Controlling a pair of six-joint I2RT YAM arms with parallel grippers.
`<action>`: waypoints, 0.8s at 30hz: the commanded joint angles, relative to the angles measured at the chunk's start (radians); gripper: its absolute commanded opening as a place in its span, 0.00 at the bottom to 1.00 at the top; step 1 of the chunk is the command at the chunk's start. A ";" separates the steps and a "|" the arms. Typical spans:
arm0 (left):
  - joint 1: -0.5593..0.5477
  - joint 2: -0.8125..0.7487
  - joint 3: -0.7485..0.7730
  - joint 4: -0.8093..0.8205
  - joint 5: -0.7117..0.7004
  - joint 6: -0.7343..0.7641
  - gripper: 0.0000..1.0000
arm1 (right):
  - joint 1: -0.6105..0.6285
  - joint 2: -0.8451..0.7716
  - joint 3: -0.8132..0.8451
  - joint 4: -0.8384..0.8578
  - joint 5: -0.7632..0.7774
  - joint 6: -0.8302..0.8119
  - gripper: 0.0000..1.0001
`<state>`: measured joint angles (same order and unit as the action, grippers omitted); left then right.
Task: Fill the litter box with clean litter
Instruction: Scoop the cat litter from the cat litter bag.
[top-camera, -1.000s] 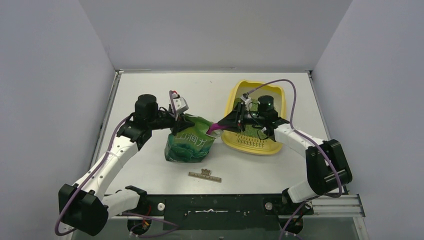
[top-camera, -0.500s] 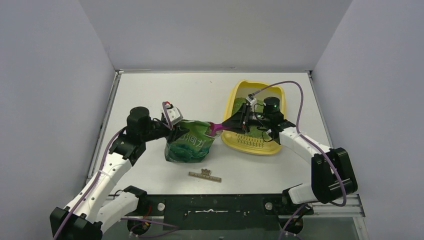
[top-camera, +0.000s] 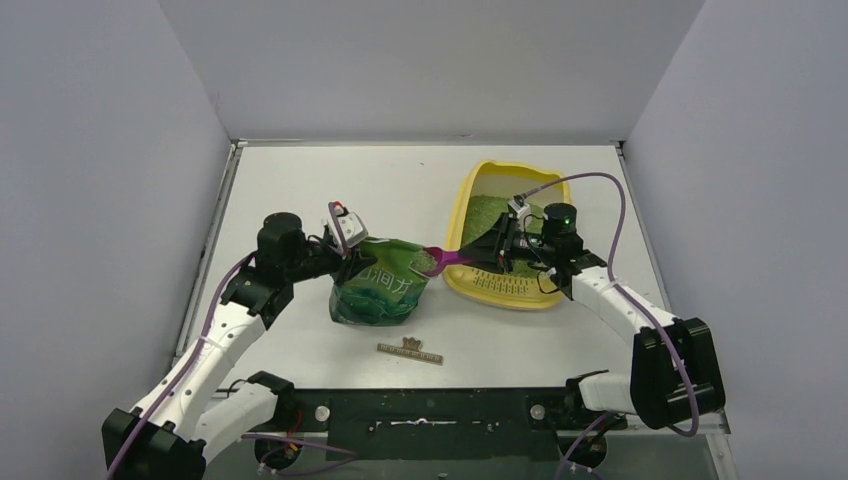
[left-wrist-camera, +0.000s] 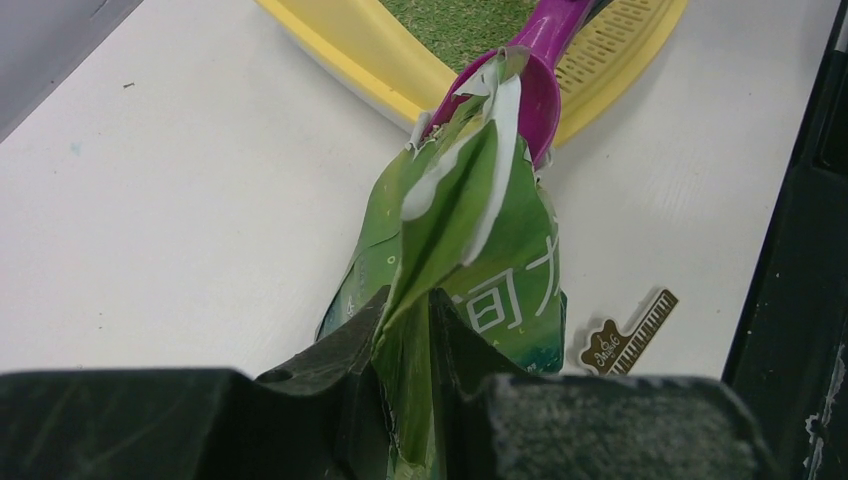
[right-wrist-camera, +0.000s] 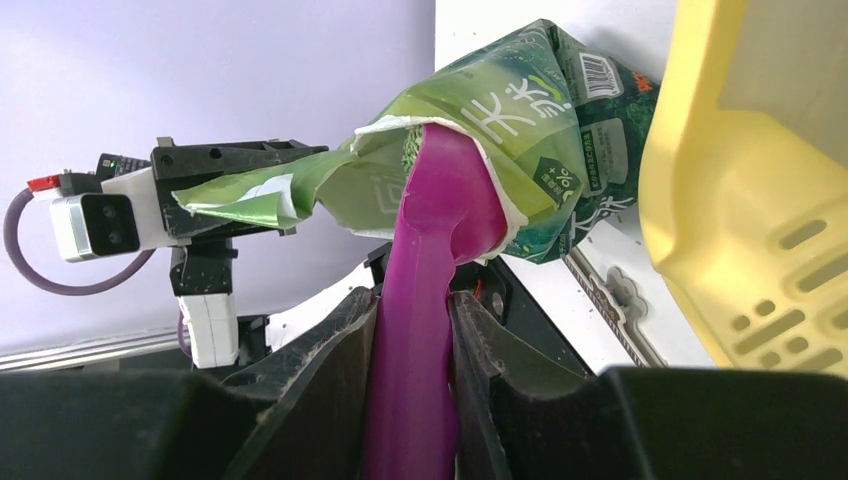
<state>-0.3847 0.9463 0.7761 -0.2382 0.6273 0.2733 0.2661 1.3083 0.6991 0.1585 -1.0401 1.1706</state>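
The pale yellow litter box sits at the right, with light-green clean litter inside and its grate strip at the near end. A glossy green bag stands left of it. My left gripper is shut on the bag's torn top edge. My right gripper is shut on the handle of a magenta scoop. The scoop's bowl sits in the bag's open mouth, and the green litter it holds is visible. The box's rim lies just to the right of the bag.
A small brown piano-shaped tag lies on the white table in front of the bag and also shows in the left wrist view. Grey walls close in the table on three sides. A black rail runs along the near edge.
My right gripper has moved to the right over the box's left rim, and more of the scoop's handle shows. My left arm has drawn back leftward, still holding the bag's top.
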 joint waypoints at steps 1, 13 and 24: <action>-0.005 0.001 0.039 0.013 0.007 0.003 0.13 | -0.005 -0.047 -0.003 0.060 -0.029 0.017 0.00; -0.005 0.024 0.060 -0.021 0.023 0.005 0.00 | -0.039 -0.029 0.043 -0.112 -0.018 -0.109 0.00; -0.003 0.049 0.077 -0.022 0.032 0.011 0.00 | 0.020 -0.027 -0.005 0.109 -0.008 0.063 0.00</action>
<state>-0.3862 0.9928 0.7990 -0.2676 0.6376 0.2714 0.2985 1.3182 0.7002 0.1795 -1.0317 1.2064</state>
